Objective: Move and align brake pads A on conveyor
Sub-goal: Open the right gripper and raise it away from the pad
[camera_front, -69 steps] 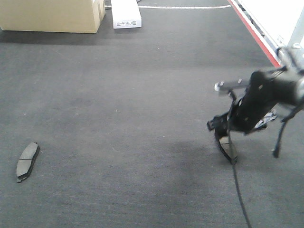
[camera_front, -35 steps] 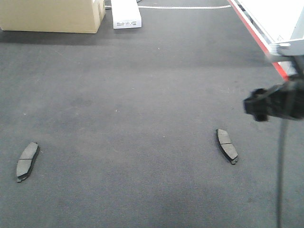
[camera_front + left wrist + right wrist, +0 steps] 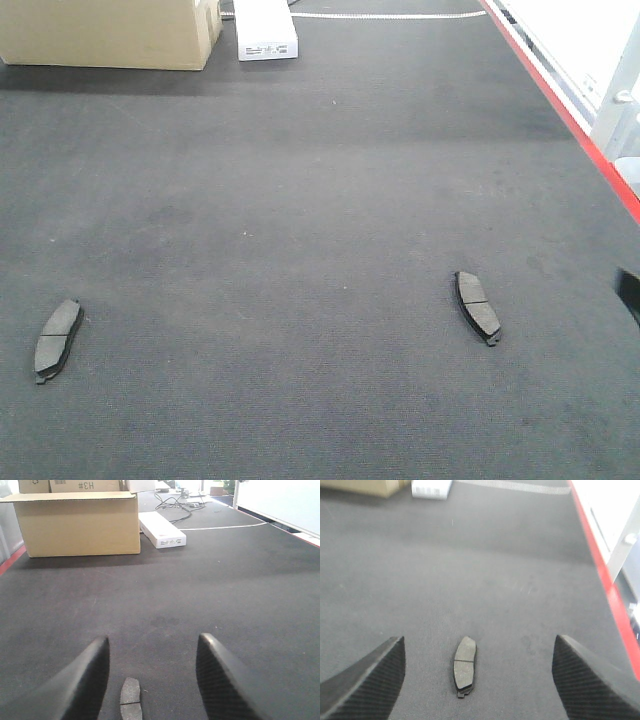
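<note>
The right gripper [image 3: 478, 641] has pulled back, spread wide apart, leaving its brake pad [image 3: 478, 307] flat on the conveyor [image 3: 300, 200], so the left gripper [image 3: 152, 639], also apart, likely goes next.

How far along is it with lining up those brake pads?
Early, I'd say. Two pads lie flat on the belt: the left pad and the right pad, far apart and tilted opposite ways, so not aligned. Nothing is in hand: the left gripper and right gripper are open and empty. Aligning remains; no other pads show.
</note>
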### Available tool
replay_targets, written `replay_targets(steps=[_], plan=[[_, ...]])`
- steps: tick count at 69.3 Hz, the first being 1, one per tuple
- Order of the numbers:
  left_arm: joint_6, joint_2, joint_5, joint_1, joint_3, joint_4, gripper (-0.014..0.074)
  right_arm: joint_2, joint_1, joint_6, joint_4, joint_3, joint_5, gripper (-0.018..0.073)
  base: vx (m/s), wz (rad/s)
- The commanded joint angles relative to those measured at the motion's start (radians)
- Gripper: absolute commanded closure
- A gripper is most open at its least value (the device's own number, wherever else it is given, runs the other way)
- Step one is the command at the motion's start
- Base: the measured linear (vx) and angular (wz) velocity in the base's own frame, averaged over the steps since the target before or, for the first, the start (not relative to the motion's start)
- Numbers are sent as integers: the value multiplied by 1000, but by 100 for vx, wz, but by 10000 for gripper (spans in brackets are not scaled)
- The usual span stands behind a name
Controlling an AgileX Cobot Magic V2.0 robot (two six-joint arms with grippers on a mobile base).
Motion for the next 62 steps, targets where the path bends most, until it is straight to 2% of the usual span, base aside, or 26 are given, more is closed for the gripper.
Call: replay_targets(steps=[1,19,62], plan=[[-6,8,-81,-1,-22,-10,209,-95,-6,-11,12,18,-78,-10,0,0],[-6,8,-81,-1,-22,-10,209,-265,-6,-13,46,60,-86,-10,0,0],[-6,8,-81,-1,-22,-10,209,-265,-6,-12,46,60,-92,-10,0,0]])
